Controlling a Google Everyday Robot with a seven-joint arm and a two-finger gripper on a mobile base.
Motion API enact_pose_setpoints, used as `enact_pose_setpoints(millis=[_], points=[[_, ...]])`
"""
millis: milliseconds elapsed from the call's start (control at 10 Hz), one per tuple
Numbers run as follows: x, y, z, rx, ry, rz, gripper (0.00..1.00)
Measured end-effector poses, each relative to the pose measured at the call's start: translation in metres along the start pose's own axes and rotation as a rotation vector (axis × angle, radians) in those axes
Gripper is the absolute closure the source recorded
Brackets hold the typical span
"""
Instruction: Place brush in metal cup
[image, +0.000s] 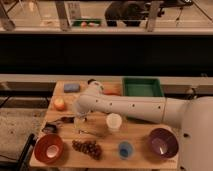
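Observation:
The brush (64, 120) lies flat on the wooden table (145, 127) at the left, a slim dark tool. Its dark head sits just left of and in front of its handle, beside the red bowl. My white arm reaches in from the right. My gripper (80, 119) hangs below the wrist, low over the table, just right of the brush's end. I cannot tell whether it touches the brush.
A thin silvery utensil (91, 133) lies in front of the gripper. Nearby are a white cup (114, 121), grapes (87, 147), a small blue cup (125, 149), a red bowl (48, 148), a purple bowl (163, 142), an orange fruit (59, 103), a blue sponge (71, 87) and a green tray (142, 86).

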Motion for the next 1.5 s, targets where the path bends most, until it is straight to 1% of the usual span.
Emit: enact_pose_setpoints(millis=[300,400,600,800,1500], points=[[0.009,-0.002,0.02,-0.012,0.003,0.023,0.2],[0.018,0.001,0.032,-0.027,0.006,0.04,0.2],[0.028,0.004,0.045,-0.046,0.009,0.064,0.2],[0.032,0.003,0.046,-0.061,0.011,0.081,0.2],[0.031,0.003,0.047,-0.062,0.011,0.078,0.2]])
